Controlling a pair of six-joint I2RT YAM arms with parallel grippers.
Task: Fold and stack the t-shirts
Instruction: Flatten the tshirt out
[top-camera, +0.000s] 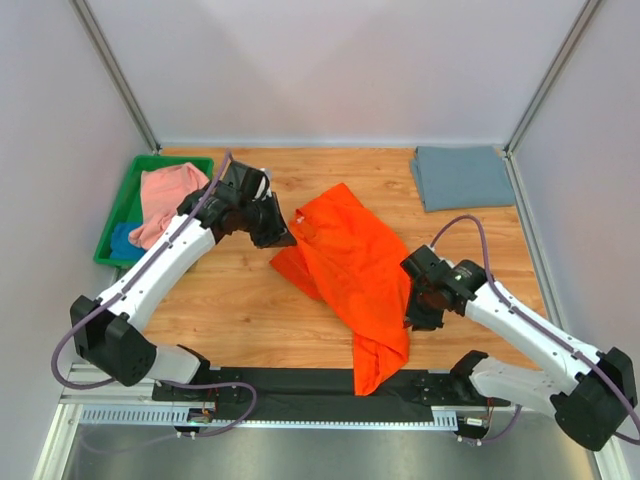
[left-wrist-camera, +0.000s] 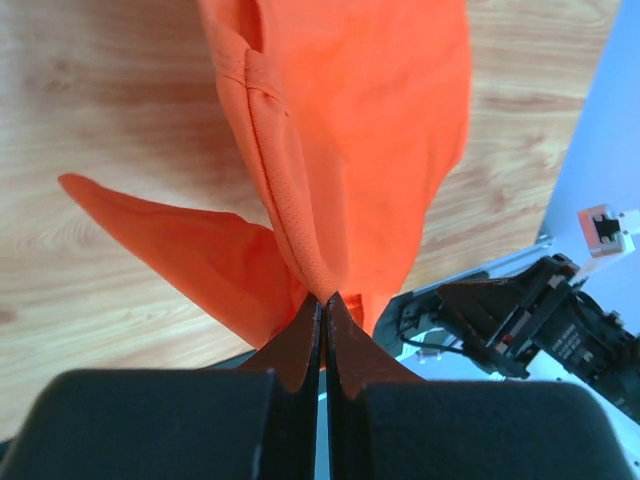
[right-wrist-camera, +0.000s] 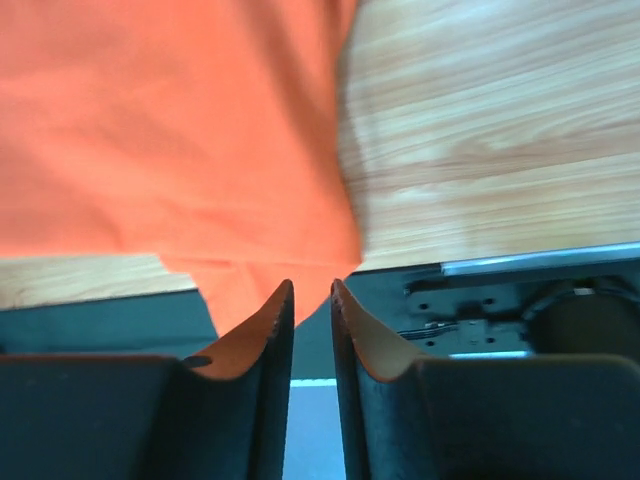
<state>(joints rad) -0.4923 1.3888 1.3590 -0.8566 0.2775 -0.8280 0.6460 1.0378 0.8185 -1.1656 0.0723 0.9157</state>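
Your orange t-shirt (top-camera: 350, 260) lies unfolded and rumpled, slantwise across the middle of the worktop (top-camera: 240, 300), its near end draped over the front edge. Your grey-blue t-shirt (top-camera: 462, 176) sits folded flat at the far right corner. The salmon pink t-shirt (top-camera: 168, 195) and blue t-shirt (top-camera: 124, 240) lie bunched in the green tray (top-camera: 172, 160).

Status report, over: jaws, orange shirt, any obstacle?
Left jaws shut on orange shirt. Right jaws almost shut at its edge, grip unclear. Shirt crumpled, hanging over table edge. Nothing in the way.
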